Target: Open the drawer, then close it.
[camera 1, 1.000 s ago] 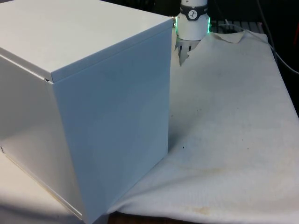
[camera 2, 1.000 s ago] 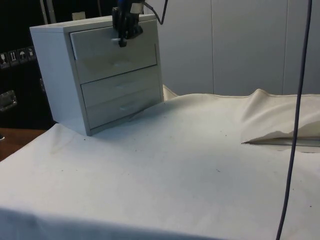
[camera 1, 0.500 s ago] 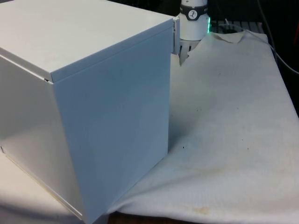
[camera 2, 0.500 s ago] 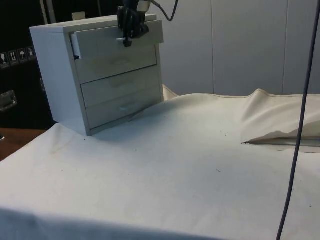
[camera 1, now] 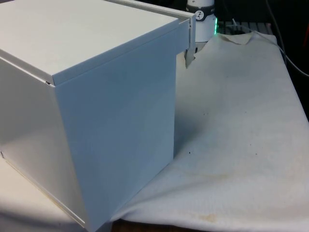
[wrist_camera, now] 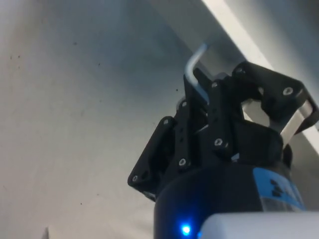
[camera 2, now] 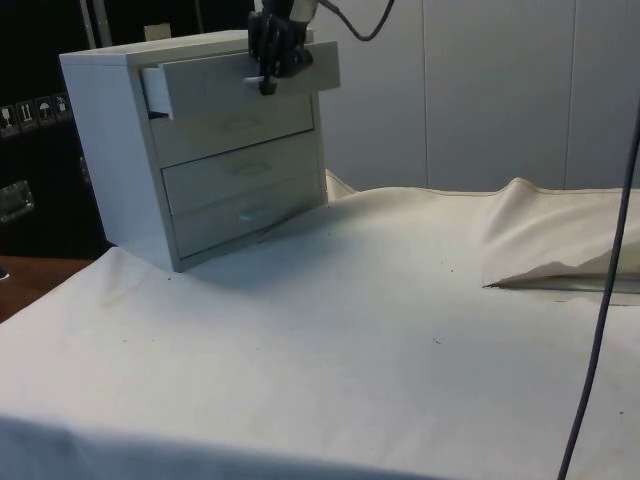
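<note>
A white chest of drawers (camera 2: pixel 200 160) stands at the table's far corner in the side view, with its back and side turned to the front view (camera 1: pixel 96 96). Its top drawer (camera 2: pixel 225 85) sticks out a little from the body; the three lower drawers sit flush. My black gripper (camera 2: pixel 270 75) is shut on the top drawer's silver bar handle (wrist_camera: pixel 194 64), whose bent end shows between the fingers (wrist_camera: pixel 199 114) in the wrist view. In the front view the drawer's front edge (camera 1: pixel 190 34) juts past the chest's corner, beside the arm (camera 1: pixel 203 19).
The white cloth (camera 2: pixel 350 350) covers the table and is rucked into a fold (camera 2: pixel 560 240) at the side view's right. A dark cable (camera 2: pixel 600 300) hangs down near that fold. Open cloth lies in front of the chest.
The top drawer has slid out of the chest, from flush to partly open. My gripper moved with it, away from the chest, holding the handle throughout.
</note>
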